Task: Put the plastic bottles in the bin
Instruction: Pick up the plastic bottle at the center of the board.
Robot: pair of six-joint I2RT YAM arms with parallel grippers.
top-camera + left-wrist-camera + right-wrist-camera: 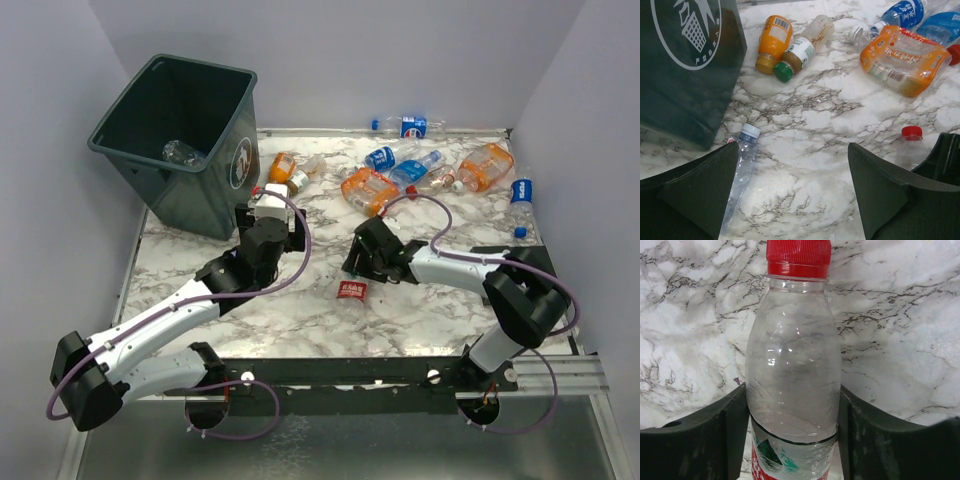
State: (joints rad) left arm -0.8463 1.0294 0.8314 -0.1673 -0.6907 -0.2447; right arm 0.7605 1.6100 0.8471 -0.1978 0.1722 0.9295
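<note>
right gripper (793, 412): clamped on the red-capped bottle (792, 340); both fingers press its sides just above the red-and-green label
red-capped bottle: clear, cap points away from the wrist; low over the marble table (300, 330) near its middle; cannot tell if it is lifted or resting
right arm: reaches from the right base leftward to mid-table
left gripper (792, 150): released, jaws wide, nothing between them
pale-capped bottle (742, 165): clear, lies on the table just beside the left finger, close to the bin wall
red-capped bottle (910, 146) in the right gripper: seen just beside the other finger
left arm: stretched from the left base toward the bin, gripper near its logo face
bin (195, 205): upright at the far-left corner, top open, white round logo faces the left gripper
bottle in bin (182, 152): one clear bottle at the bottom
orange bottle (772, 42): lies side by side with the green-capped bottle (801, 51), near the bin
squashed orange bottle (905, 60): mid-table, far side, beside the blue-labelled bottles (398, 162)
far-right group: another orange bottle (486, 165) and a blue-labelled bottle at the right edge (521, 195)
far edge: one blue-labelled bottle against the back wall (405, 126)
</note>
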